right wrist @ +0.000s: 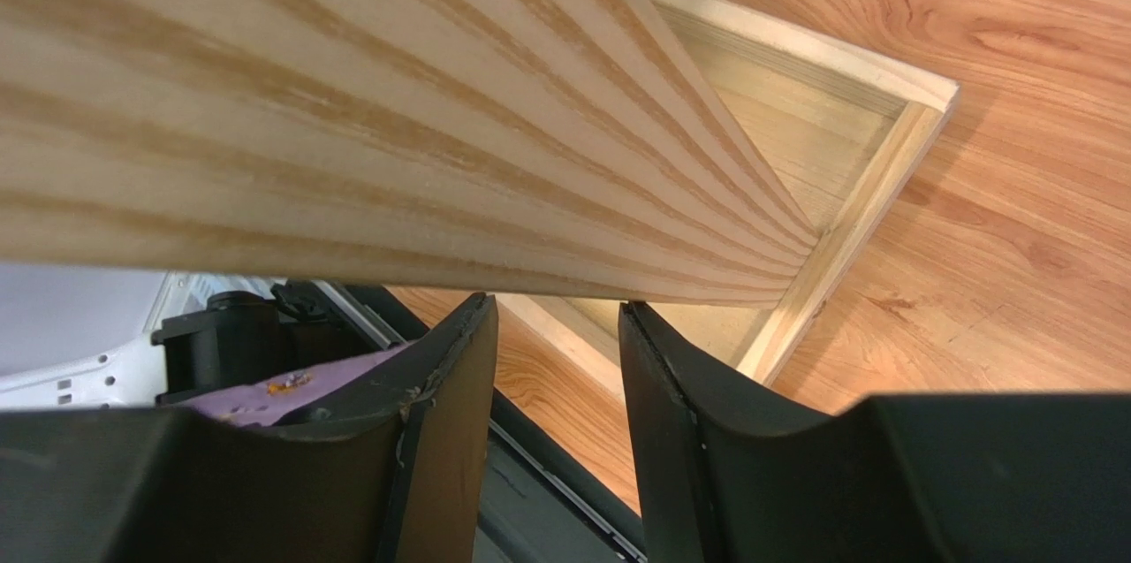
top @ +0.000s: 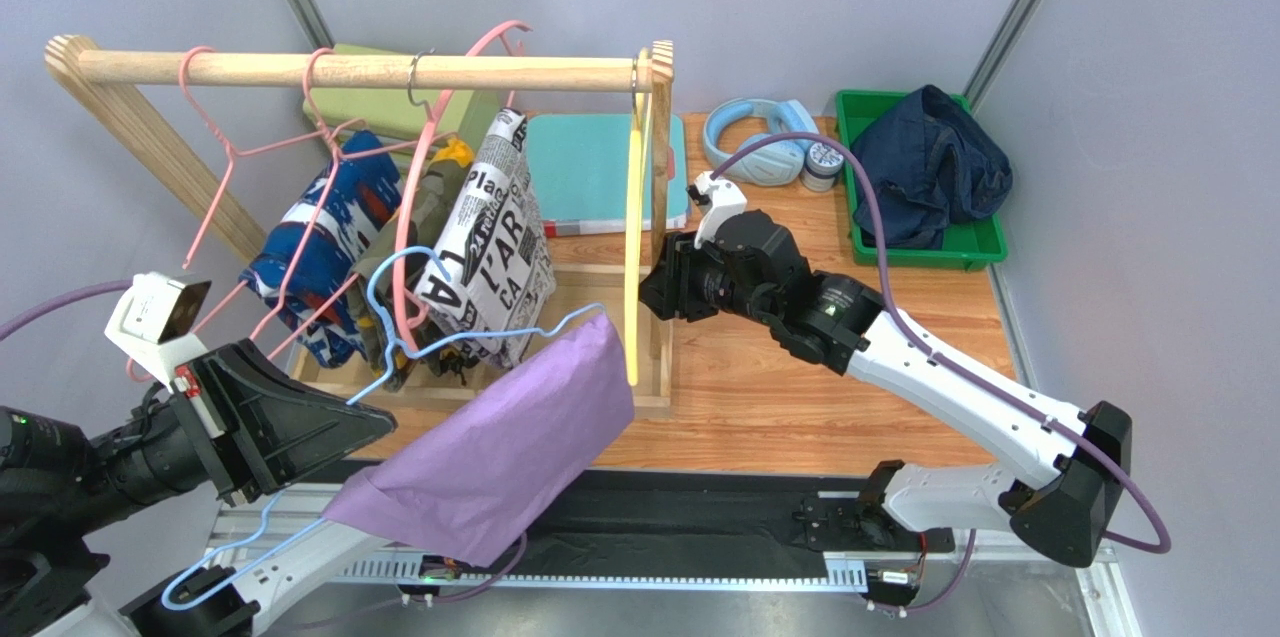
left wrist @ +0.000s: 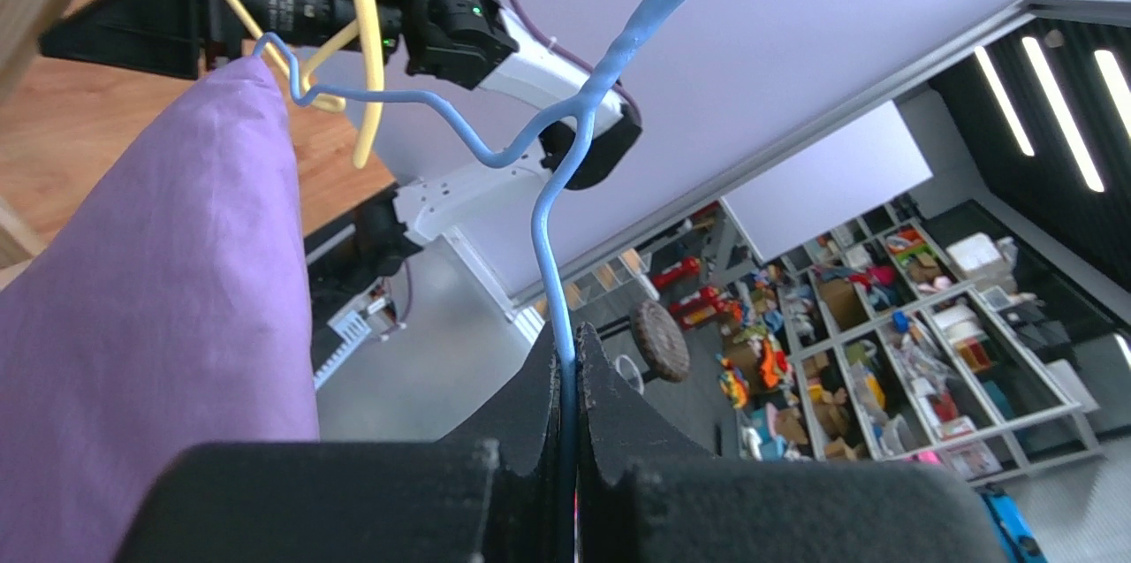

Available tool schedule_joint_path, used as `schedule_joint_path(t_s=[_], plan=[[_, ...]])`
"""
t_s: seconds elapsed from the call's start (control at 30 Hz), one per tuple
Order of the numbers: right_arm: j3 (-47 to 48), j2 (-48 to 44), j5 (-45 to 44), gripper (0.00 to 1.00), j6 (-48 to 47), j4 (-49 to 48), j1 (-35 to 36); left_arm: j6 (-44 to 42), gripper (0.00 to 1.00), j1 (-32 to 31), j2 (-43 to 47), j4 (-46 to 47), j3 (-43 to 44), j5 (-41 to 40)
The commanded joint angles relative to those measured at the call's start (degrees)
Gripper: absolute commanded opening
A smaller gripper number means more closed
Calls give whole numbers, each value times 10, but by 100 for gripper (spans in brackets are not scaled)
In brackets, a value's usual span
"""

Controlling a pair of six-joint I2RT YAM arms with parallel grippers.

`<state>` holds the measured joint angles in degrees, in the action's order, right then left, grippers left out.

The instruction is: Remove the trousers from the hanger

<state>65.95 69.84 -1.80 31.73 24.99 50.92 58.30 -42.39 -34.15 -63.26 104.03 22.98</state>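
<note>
Purple trousers (top: 496,442) hang over the light blue wire hanger (top: 451,345), which is off the rack and tilted low at the front left. My left gripper (top: 379,423) is shut on that hanger's wire; the left wrist view shows the blue wire (left wrist: 564,258) pinched between the jaws (left wrist: 568,351), with the purple cloth (left wrist: 159,285) to its left. My right gripper (top: 657,292) stands open beside the rack's right post and the trousers' upper edge. In the right wrist view its fingers (right wrist: 558,311) hold nothing, the wooden post (right wrist: 398,99) crosses just beyond the tips, and purple cloth (right wrist: 286,397) shows behind the left finger.
The wooden rack rod (top: 361,67) carries pink hangers with a blue patterned garment (top: 323,240) and a newsprint garment (top: 489,240), plus a yellow hanger (top: 637,217) at its right end. Behind lie a teal box (top: 601,165), headphones (top: 759,135) and a green bin (top: 857,105) with dark cloth.
</note>
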Motion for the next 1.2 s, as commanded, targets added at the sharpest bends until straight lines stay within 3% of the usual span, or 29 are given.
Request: schedule_joint_path(t_s=[0.0, 0.2, 0.3, 0.43, 0.7, 0.87, 1.03, 1.17], plan=[[45, 22, -6, 45, -23, -40, -15, 46, 0, -1, 1, 116, -12, 44], [120, 63, -2, 48, -59, 50, -27, 59, 0, -1, 15, 105, -40, -50], [116, 29, -32, 54, -68, 96, -1, 59, 0, -1, 16, 93, -41, -80], [110, -30, -107, 66, -83, 171, 83, 47, 0, -1, 15, 47, -31, -120], [88, -119, -276, 73, 5, 318, 248, 67, 0, -1, 25, 58, -85, -179], [60, -133, -367, 74, 43, 335, 387, 74, 0, -1, 7, 89, -108, -209], [23, -120, -478, 76, 30, 278, 543, 83, 0, -2, -18, 113, -111, -218], [9, -89, -541, 76, -35, 187, 612, 84, 0, -1, -28, 114, -109, -246]])
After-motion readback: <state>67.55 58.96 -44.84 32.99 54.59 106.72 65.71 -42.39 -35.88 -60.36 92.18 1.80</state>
